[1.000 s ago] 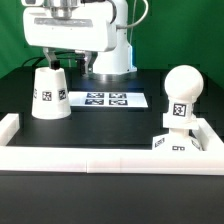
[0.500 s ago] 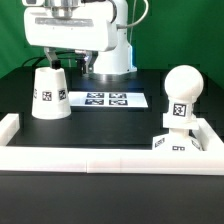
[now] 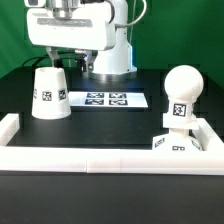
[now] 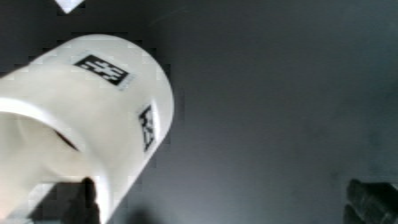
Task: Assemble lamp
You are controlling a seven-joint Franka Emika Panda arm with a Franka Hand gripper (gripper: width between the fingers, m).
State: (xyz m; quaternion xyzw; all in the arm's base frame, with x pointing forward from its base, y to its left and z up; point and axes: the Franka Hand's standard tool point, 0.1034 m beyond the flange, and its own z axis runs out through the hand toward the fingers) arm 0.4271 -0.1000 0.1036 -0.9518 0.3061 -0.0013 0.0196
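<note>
The white tapered shade (image 3: 50,93) stands wide end down on the black table at the exterior view's left. In the wrist view it (image 4: 93,105) shows from above, beside one finger. My gripper (image 3: 64,60) hangs just above and slightly behind the shade, open and empty; in the wrist view its midpoint (image 4: 217,202) lies over bare table, with the jaws spread wide. The round-headed bulb (image 3: 180,95) stands upright at the exterior view's right. The tagged square base (image 3: 176,145) lies below it against the rail.
The marker board (image 3: 107,99) lies flat in the middle of the table behind the shade. A long white border rail (image 3: 100,162) runs along the front, with short ends at both sides. The robot's base (image 3: 112,50) stands at the back.
</note>
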